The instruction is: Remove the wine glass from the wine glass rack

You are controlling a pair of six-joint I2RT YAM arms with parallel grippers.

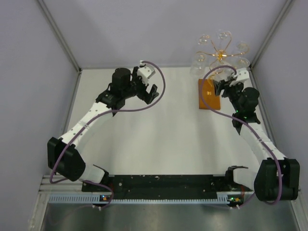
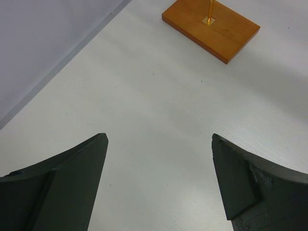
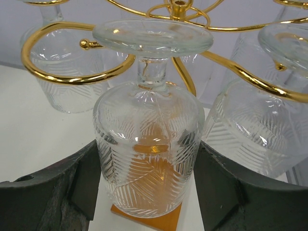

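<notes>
The wine glass (image 3: 147, 159), clear with cut leaf lines, is held upside down with its foot (image 3: 151, 36) clear of the gold scroll arms of the wine glass rack (image 3: 72, 79). My right gripper (image 3: 147, 144) is shut on its bowl, one dark finger (image 3: 82, 183) pressed to each side. From above, the rack's gold top (image 1: 221, 55) stands at the far right over its orange wooden base (image 1: 208, 94), with my right gripper (image 1: 225, 86) against it. My left gripper (image 1: 147, 94) hovers open over bare table, nothing between its fingers (image 2: 72, 183).
More glasses hang on the neighbouring arms, one close on the right (image 3: 255, 125) and one at the left (image 3: 62, 91). The rack's base (image 2: 211, 26) lies ahead of the left gripper. Grey walls enclose the white table (image 1: 159, 139) on three sides.
</notes>
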